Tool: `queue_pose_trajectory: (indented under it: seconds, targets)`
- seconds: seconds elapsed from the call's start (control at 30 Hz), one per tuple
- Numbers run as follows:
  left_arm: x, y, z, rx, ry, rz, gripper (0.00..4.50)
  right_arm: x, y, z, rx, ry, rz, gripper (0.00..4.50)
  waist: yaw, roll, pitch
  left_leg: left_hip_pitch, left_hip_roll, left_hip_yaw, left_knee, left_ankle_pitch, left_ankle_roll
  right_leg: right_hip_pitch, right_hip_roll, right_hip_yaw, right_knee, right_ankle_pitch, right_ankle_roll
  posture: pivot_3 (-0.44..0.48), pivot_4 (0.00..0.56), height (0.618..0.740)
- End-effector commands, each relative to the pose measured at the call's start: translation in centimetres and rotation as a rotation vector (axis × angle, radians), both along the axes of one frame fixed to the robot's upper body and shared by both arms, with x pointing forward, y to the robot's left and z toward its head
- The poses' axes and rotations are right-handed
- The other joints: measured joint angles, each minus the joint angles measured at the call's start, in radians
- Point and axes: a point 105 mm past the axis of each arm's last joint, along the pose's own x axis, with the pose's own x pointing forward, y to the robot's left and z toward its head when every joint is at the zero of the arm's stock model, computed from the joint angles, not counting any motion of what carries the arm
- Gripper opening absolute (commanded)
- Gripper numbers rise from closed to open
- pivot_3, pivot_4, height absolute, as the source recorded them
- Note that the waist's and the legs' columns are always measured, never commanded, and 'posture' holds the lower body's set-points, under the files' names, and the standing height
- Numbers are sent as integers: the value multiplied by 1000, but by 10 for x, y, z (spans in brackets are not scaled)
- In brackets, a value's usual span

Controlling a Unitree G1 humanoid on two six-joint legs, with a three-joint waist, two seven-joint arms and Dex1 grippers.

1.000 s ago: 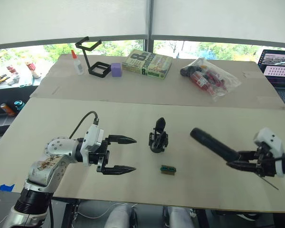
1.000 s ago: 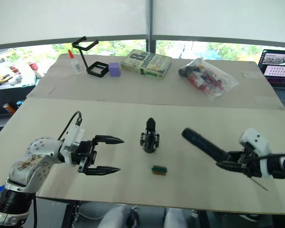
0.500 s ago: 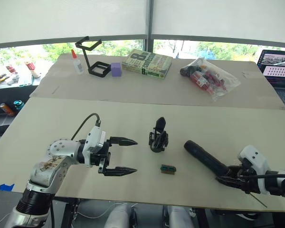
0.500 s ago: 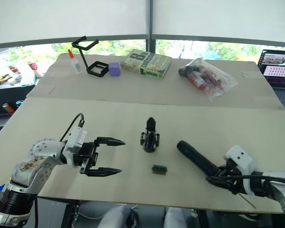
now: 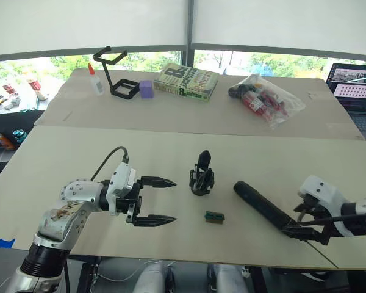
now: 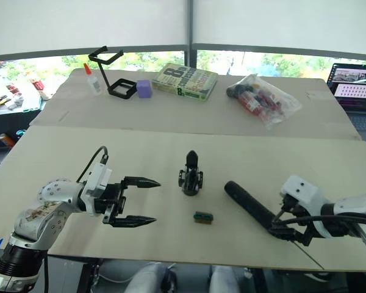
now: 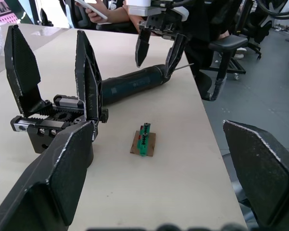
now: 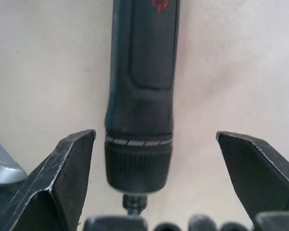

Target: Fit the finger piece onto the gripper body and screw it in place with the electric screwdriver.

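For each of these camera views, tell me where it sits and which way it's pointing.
Head views, left and right eye: on the head, looking forward and down at the table; both arms show, left gripper, right gripper.
Left wrist view: behind the left jaws, facing the gripper body, green block and screwdriver.
Right wrist view: above the screwdriver, between spread jaws.
Shared: the screwdriver appears in all views.
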Motion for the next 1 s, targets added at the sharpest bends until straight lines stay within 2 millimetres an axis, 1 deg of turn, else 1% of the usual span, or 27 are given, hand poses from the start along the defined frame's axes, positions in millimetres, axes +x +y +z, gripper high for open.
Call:
queue_pose_trajectory:
  seconds: [0.03,0.13,0.23,0.37,0.47,0.57,0.7,0.73,0.8,0.93,0.97,1.0]
  targets:
    - [-6,-4,6,-5,-40,-32,4500,-6,9,5,-55,73,29,4446,3,0,0,-2,0,0,0,0,0,-2,0,0,0,0,0,0,150,740]
    - [-6,-5,6,-6,-40,-34,4500,-5,9,3,-133,100,31,4446,3,0,0,-4,0,0,0,1,-1,-3,0,-1,0,0,0,0,150,740]
    - [-7,-6,6,-7,-41,-34,4500,-3,3,-1,-237,131,-26,4446,-1,0,0,-4,0,0,0,1,-1,-3,0,-2,-1,0,0,0,150,740]
    - [-8,-7,6,-4,-43,-30,4500,1,16,-6,-224,152,-28,4446,-2,0,0,-4,0,0,0,1,-1,-4,0,-2,-1,0,0,0,150,740]
    - [-9,-8,6,-2,-45,-33,4500,7,21,-9,-235,147,-31,4446,-2,0,0,-4,0,0,0,1,-2,-4,0,-2,-1,0,0,0,150,740]
    - [-11,-10,6,-1,-52,-51,4500,9,23,-11,-249,147,-39,4446,-1,0,0,-4,0,0,1,1,-2,-4,0,-2,0,0,0,0,150,740]
    - [-13,-10,4,14,-58,-69,4500,6,21,-16,-281,156,-32,4446,-1,0,0,-4,-1,0,1,1,-2,-3,0,-2,0,0,0,0,150,740]
    - [-13,-10,3,15,-58,-71,4500,7,21,-16,-284,152,-30,4221,-1,0,0,-4,-1,0,1,1,-2,-3,0,-2,0,0,0,0,150,740]
    - [-13,-9,3,18,-60,-74,4500,6,20,-17,-292,155,-21,3620,-2,0,0,-4,0,0,1,1,-2,-3,0,-2,0,0,0,0,150,740]
    - [-11,-8,2,23,-64,-76,4500,9,16,-17,-296,141,-42,2169,-2,-1,-1,-4,0,1,2,1,-2,-3,0,-2,0,0,0,0,150,740]
    - [-11,-8,2,23,-64,-76,4500,10,15,-16,-295,139,-45,1944,-3,-1,-1,-4,0,1,2,1,-2,-2,0,-2,0,1,0,0,150,740]
    - [-11,-8,2,24,-66,-77,4500,11,13,-15,-294,134,-52,1927,-2,-1,-1,-3,0,1,2,1,-2,-2,0,-2,0,1,0,0,150,740]
